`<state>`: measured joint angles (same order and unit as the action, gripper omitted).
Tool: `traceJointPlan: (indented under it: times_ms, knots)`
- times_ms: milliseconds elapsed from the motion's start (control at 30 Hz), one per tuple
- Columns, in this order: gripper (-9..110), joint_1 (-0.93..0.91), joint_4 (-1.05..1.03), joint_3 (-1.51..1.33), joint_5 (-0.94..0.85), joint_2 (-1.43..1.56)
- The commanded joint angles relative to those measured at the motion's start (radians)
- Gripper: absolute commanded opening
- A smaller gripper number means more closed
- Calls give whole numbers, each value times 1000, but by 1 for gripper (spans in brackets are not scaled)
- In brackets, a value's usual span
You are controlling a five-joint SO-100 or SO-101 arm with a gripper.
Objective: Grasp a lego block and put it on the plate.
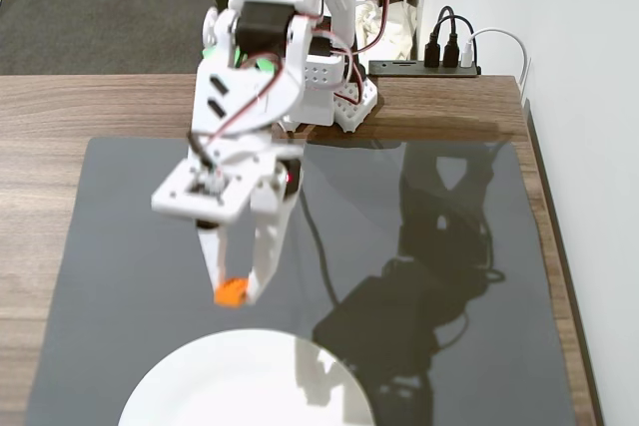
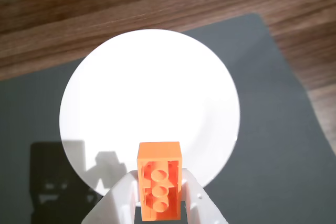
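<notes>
Grip is kept by the white two-finger gripper (image 1: 237,293) on the small bright orange rectangular plastic lego block (image 1: 231,291), the fingers closed against its sides. In the fixed view the block is seen held above the dark grey mat (image 1: 130,246), just short of the large plain white round plate (image 1: 240,386). Only in the wrist view are the block's (image 2: 159,179) hollow underside tubes shown, against the plate's (image 2: 152,93) near rim. No writing can be read.
</notes>
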<state>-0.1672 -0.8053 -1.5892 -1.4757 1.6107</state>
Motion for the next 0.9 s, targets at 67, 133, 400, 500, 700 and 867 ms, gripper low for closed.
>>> traceJointPlan:
  times_ms: [67,133,400,500,700,867]
  knots:
    - [3,21,8,89,9,-67]
    - [3,28,-8,104,17,-103]
    - [3,48,-95,173,83,-244]
    - [3,51,-110,184,112,-279]
    - [3,55,-120,199,158,-344]
    - [3,58,-117,216,170,-359]
